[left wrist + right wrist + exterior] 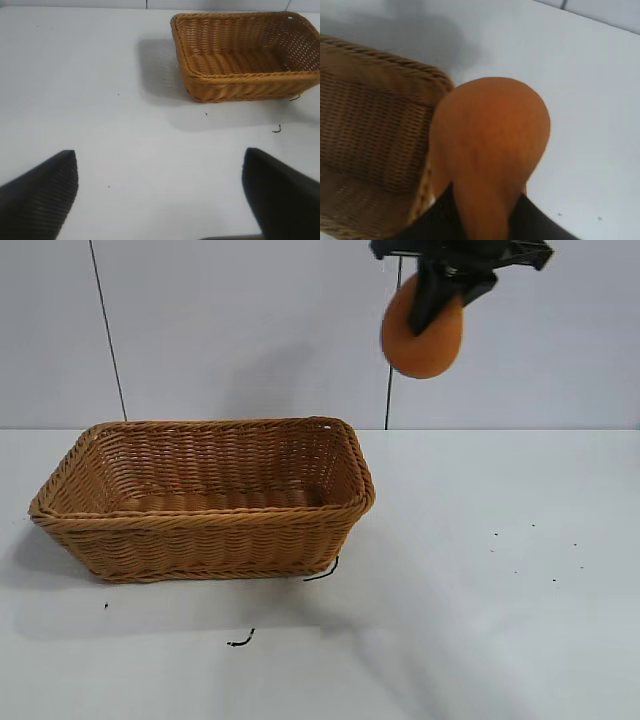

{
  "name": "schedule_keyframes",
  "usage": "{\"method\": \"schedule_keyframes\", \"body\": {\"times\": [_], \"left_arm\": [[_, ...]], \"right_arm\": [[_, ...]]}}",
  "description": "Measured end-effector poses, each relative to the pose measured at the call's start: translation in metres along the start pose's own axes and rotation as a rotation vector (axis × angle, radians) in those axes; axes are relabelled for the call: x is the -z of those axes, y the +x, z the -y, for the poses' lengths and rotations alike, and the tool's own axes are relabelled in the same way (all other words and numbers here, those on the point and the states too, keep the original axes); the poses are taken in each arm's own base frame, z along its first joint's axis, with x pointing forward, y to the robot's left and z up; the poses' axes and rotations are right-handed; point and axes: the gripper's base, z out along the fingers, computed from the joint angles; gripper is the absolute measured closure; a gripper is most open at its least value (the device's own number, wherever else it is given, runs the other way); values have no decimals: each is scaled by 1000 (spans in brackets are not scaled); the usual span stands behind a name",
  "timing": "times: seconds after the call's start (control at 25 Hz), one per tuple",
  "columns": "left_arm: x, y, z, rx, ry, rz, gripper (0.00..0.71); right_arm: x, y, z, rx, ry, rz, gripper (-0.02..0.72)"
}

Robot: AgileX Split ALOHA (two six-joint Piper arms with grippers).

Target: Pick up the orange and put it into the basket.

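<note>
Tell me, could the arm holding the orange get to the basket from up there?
Probably yes. The right gripper holds the orange high in the air, just beyond the basket's right end. The basket is open-topped and looks empty, and nothing stands between them. The left gripper is off to the side, open.

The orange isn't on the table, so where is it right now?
The orange hangs high in the right gripper, at the exterior view's upper right, above the table and just beyond the right end of the basket.

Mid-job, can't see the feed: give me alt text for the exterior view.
The right hand holds the orange high in the air, up and to the right of the empty wicker basket, which sits on the white table. The left hand is out of this view.
</note>
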Motion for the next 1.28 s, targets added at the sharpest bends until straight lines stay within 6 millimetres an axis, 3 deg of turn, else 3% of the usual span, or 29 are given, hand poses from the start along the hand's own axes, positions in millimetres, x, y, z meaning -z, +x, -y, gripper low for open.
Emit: {"method": "schedule_keyframes", "body": {"times": [0.16, 0.36, 0.44, 0.52, 0.6, 0.72, 0.88, 1.0, 1.12, 1.28], "left_arm": [[0, 0, 0, 0, 0, 0, 71], [0, 0, 0, 0, 0, 0, 71], [0, 0, 0, 0, 0, 0, 71], [0, 0, 0, 0, 0, 0, 71], [0, 0, 0, 0, 0, 0, 71], [0, 0, 0, 0, 0, 0, 71], [0, 0, 0, 0, 0, 0, 71], [0, 0, 0, 0, 0, 0, 71], [0, 0, 0, 0, 0, 0, 71], [0, 0, 0, 0, 0, 0, 71]], "right_arm": [[-41, 9, -18, 20, -17, -15, 633], [-84, 27, -19, 23, -14, -97, 620], [-90, 30, -19, 22, -14, -112, 510], [-91, 31, -19, 23, -13, -115, 314], [-86, 28, -19, 24, -14, -104, 122], [-74, 23, -20, 32, -11, -99, 35], [-49, 4, -18, 67, 30, -101, 15], [-25, -12, -6, 45, 76, -84, 15], [-8, -22, 24, -6, 135, -68, 14], [3, -19, 84, -123, 209, -102, 10]]}}
